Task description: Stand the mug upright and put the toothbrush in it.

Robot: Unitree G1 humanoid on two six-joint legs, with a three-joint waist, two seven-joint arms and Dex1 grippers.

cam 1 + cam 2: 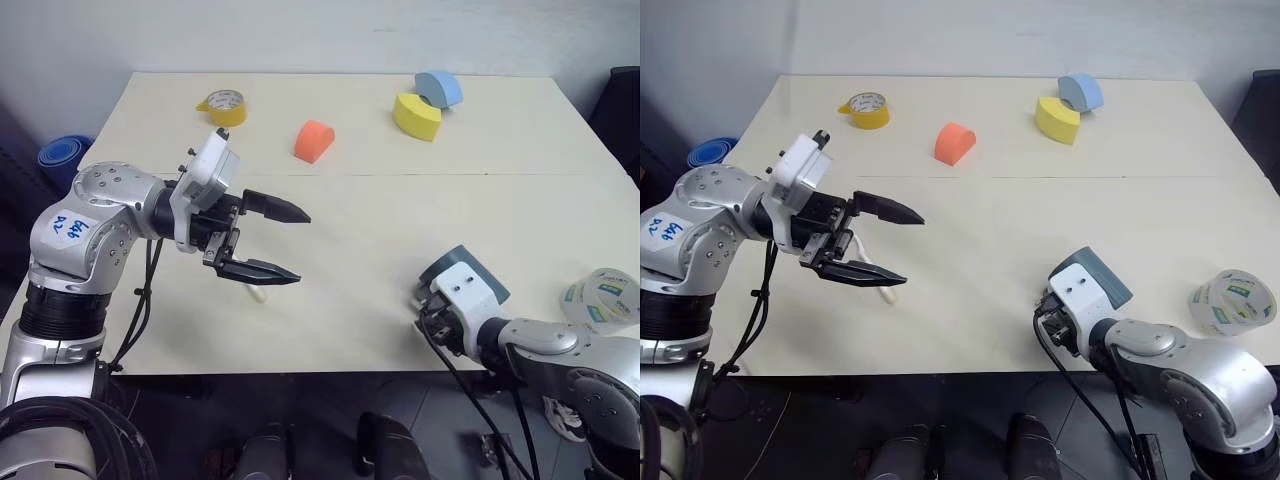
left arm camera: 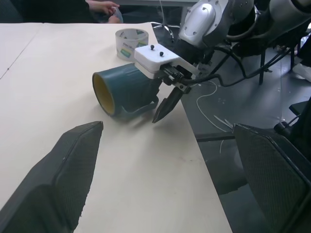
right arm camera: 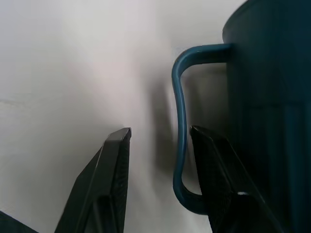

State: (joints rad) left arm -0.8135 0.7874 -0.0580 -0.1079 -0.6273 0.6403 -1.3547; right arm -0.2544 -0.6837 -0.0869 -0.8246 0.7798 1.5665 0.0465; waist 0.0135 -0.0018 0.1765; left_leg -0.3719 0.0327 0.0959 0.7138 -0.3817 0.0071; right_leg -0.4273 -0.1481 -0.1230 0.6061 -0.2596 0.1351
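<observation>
Cream table (image 1: 350, 290): ribbed teal mug (image 2: 127, 90) on its side; both fingers released.

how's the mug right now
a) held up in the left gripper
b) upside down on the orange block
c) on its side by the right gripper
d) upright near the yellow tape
c: the mug lies on its side at the table's near edge, yellow inside facing sideways, with the right gripper at its handle; the left gripper is open and empty.
</observation>
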